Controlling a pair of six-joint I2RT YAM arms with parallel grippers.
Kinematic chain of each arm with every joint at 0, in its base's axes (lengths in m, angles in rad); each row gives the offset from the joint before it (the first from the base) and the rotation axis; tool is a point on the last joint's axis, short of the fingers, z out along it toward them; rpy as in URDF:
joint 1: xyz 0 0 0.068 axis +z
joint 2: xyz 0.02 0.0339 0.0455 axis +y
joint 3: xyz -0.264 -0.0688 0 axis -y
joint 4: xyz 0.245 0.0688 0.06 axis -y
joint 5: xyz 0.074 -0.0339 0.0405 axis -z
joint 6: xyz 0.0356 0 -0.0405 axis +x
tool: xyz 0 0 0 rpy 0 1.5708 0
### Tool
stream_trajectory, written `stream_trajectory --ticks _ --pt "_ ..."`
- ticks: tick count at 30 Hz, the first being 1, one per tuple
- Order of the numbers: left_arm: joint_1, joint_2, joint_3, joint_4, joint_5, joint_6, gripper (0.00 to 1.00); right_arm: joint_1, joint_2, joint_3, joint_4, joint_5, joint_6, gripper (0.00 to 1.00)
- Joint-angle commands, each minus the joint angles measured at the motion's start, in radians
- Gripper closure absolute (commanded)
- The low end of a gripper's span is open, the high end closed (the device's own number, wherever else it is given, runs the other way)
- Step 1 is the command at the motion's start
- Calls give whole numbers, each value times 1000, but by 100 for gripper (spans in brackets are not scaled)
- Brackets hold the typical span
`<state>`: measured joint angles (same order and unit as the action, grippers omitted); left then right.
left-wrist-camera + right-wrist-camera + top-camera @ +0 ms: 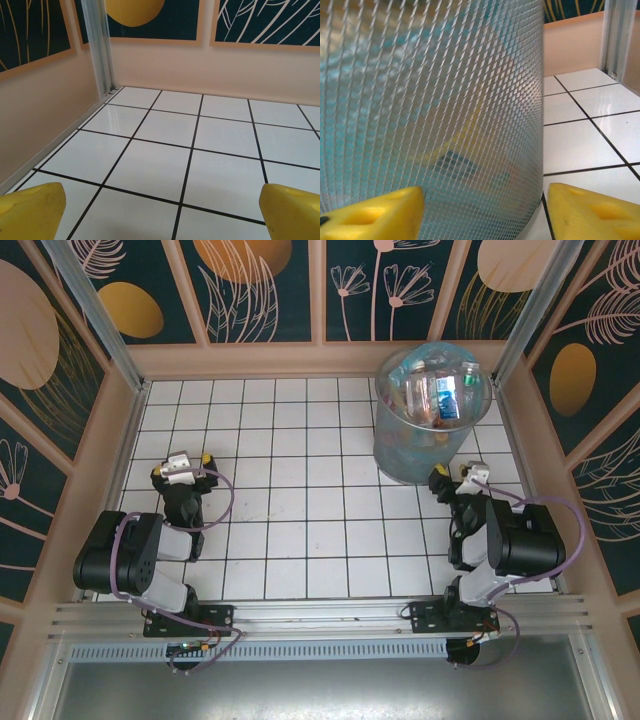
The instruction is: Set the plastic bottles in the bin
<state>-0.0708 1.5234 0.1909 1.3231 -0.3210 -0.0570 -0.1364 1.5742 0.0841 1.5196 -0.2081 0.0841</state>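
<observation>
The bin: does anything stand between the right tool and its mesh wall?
Nothing visible does. The right tool faces the mesh wall of the bin from close by, with its jaws open and empty. The plastic bottles seen from above already lie inside the bin.

bin (445,100): metal mesh, plast.-lined | tiles (150,165): glossy, smooth

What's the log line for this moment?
plastic bottles: inside bin | left gripper: open, empty | right gripper: open, empty, facing bin wall
</observation>
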Motion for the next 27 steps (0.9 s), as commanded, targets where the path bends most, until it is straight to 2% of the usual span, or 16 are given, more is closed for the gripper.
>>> stream_trajectory --ticks 1,3,7,27 --pt "7 0 19 10 11 -18 1 14 -9 47 -27 74 7 17" --pt "8 0 17 12 8 -18 1 41 -13 69 -76 134 -6 1" --pt "8 0 16 12 10 -18 1 78 -14 93 -123 214 -24 1" --pt "9 2 24 1 16 -20 1 79 -15 92 -123 214 -24 1"
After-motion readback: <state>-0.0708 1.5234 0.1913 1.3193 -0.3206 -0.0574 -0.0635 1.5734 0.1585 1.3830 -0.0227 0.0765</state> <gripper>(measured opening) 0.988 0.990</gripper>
